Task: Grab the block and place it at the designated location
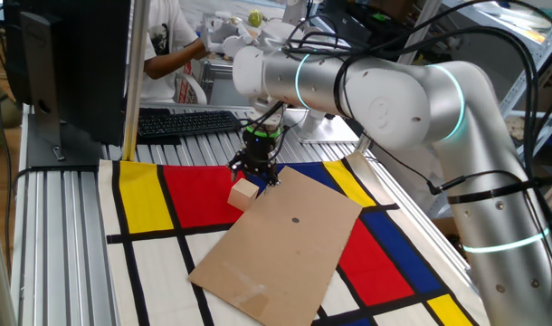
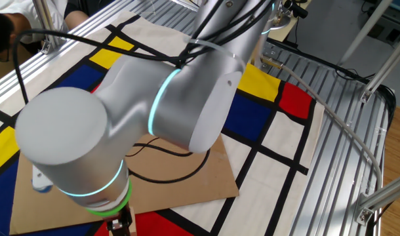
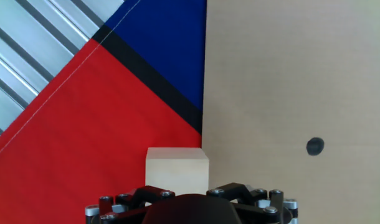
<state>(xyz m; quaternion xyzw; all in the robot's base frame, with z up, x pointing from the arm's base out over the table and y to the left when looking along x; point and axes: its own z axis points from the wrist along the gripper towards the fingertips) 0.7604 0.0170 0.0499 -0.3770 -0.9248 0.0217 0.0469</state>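
Note:
The block (image 1: 244, 193) is a small pale tan cube. It rests on the red field of the mat, right against the far-left edge of the designated location (image 1: 285, 244), a flat brown cardboard rectangle with a dark dot (image 1: 295, 218). My gripper (image 1: 255, 174) is low, directly over the block, and its black linkages are spread wider than the cube. In the hand view the block (image 3: 177, 167) sits at the bottom centre between the spread linkages; the fingertips are hidden. The cardboard (image 3: 289, 74) and its dot (image 3: 314, 146) lie to the right. In the other fixed view the arm hides most of the block and the gripper.
The red, yellow, blue and white patterned mat (image 1: 140, 195) covers the table. A keyboard (image 1: 187, 121) and a monitor (image 1: 68, 63) stand at the back left. A person (image 1: 172, 45) is behind them. Aluminium rails (image 1: 59, 235) run along the left.

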